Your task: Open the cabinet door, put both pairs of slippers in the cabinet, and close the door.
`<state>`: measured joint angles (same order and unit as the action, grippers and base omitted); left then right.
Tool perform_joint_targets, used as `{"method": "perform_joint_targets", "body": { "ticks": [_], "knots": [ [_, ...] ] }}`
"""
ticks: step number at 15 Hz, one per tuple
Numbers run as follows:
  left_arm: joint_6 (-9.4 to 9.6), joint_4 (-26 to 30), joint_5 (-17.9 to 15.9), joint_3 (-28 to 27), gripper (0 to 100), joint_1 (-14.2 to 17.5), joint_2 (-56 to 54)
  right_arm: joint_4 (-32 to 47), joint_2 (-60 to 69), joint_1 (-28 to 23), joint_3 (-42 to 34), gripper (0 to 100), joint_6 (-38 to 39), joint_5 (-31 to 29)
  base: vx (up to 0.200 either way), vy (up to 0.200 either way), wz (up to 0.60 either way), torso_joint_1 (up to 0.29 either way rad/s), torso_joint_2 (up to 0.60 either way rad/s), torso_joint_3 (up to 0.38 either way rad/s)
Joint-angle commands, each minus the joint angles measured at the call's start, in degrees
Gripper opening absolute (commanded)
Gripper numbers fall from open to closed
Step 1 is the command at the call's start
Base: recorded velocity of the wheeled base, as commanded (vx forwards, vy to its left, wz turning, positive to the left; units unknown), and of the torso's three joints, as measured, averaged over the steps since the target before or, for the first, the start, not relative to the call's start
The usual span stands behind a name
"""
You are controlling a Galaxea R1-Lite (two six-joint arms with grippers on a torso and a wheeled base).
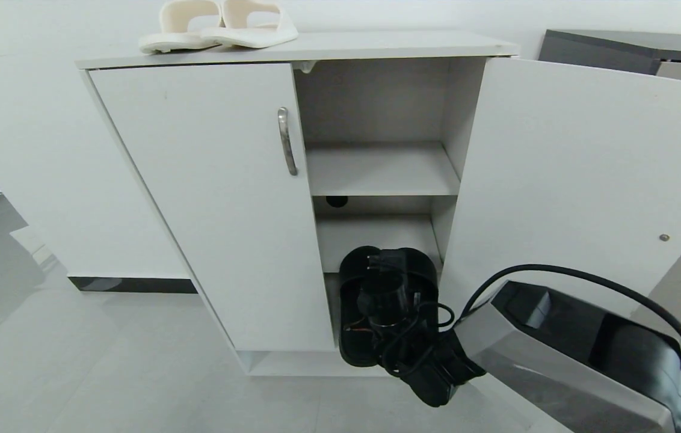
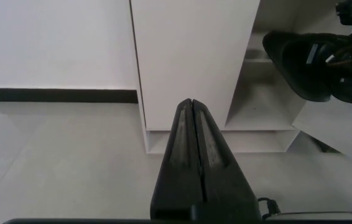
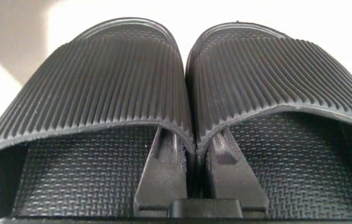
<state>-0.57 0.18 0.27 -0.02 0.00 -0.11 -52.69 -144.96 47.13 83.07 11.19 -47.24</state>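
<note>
Clamping the black slippers [image 3: 126,93] in the right fingers [image 3: 160,168] at the mouth of the open cabinet [image 1: 196,180], toes aimed inward at the lower shelf [image 1: 376,240], with left fingers [image 2: 185,143] pressed together empty farther back and white slippers [image 1: 220,27] on top.

left gripper [image 2: 191,104] closed, right gripper [image 3: 193,155] clamping slippers [image 3: 120,81]

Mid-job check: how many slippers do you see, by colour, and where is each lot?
White slippers: 2, on top of the cabinet.
Black slippers: 2, pinched together in the right gripper, before the cabinet's open side.
Total: 4 slippers.
</note>
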Motion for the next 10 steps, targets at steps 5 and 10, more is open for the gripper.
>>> {"method": "perform_joint_targets", "body": {
  "ticks": [5, 10],
  "knots": [
    [-0.13, 0.0, 0.0, 0.0, 0, 0.0, 0.1, -9.8, -3.9, -1.6, 1.1, 0, -5.9, 4.7, 0.000, 0.120, 0.00, 0.002, 0.00, 0.000],
    [-0.31, 0.0, 0.0, 0.0, 0, 0.1, 0.1, -9.3, -4.0, -4.9, -1.8, 0, -6.0, 4.3, 0.000, 0.000, 0.00, 0.000, 0.00, 0.000]
  ]
}}
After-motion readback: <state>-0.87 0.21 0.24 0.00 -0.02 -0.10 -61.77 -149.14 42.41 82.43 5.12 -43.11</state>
